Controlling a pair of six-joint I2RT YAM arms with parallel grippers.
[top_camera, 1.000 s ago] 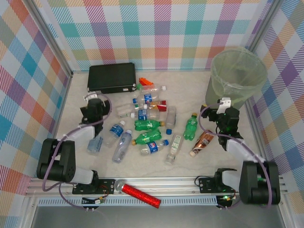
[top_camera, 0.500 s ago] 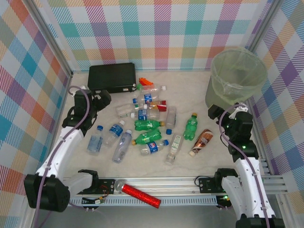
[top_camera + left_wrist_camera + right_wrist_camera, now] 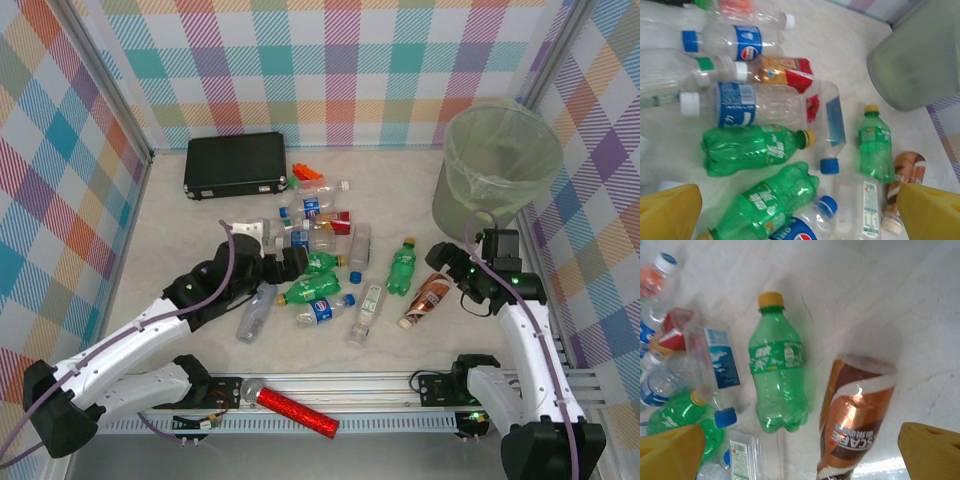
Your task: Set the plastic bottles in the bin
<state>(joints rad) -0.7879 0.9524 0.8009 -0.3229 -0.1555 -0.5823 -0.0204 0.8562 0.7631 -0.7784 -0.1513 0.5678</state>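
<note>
Bottles (image 3: 752, 147) beneath left hand (image 3: 800, 212) (fingers (image 3: 667, 212) spread)

plastic bottles (image 3: 402, 268): lying clustered, centre | bin (image 3: 488, 192): upright, far-right corner

**Glossy plastic on a smooth, pale bench**

The left gripper (image 3: 799, 212) has fingers (image 3: 670, 212) of matt yellow plastic, and so does the right gripper (image 3: 800, 450). Ahead of the left gripper lie green bottles (image 3: 752, 150) of glossy, translucent, ribbed plastic that catch the light. With them are clear bottles (image 3: 765, 104) with slick blue labels. Just ahead of the right gripper, the brown bottle (image 3: 855, 410) wears a shiny, coppery wrap. The bench (image 3: 890, 305) is smooth, pale and faintly veined like stone. Beyond the right gripper, the bin (image 3: 500, 165) is lined with thin, crinkled, translucent film. Behind both grippers, a red cylinder (image 3: 295, 408) glitters on a pale metal rail (image 3: 380, 382).
</note>
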